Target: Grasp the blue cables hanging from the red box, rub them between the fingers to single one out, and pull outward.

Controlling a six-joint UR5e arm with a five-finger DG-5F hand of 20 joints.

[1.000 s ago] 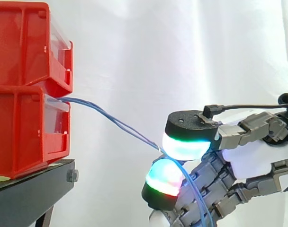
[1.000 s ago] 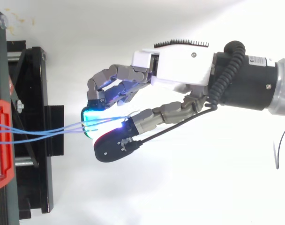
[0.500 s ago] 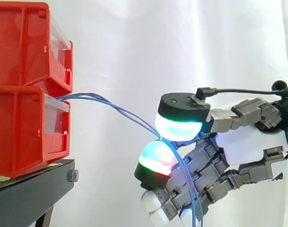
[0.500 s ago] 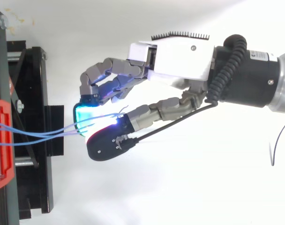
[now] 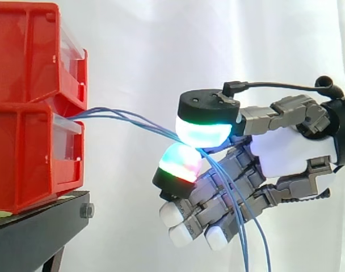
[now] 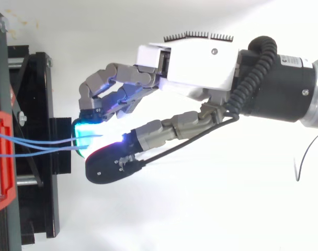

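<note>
Thin blue cables [image 5: 130, 119] [image 6: 38, 147] run from the front of the lower red bin [image 5: 30, 156] out to my hand [image 5: 286, 156] [image 6: 190, 63]. The thumb and a finger are curled onto them, pinching the strands between two glowing pads [image 5: 202, 129]. The strands arch slightly between bin and hand. Behind the pinch they drop past the lower fingers and hang loose [image 5: 255, 238] toward the bottom edge. The other fingers are curled below with white tips.
A second red bin [image 5: 30, 54] is stacked on the lower one. Both rest on a black stand [image 5: 39, 226] [image 6: 36, 141] at the left. A white curtain hangs behind, and open space lies to the right of the stand.
My hand has moved left toward the bins and a little higher, still pinching the cables. The strands between bin and hand have gone from taut to slack and spread apart.
</note>
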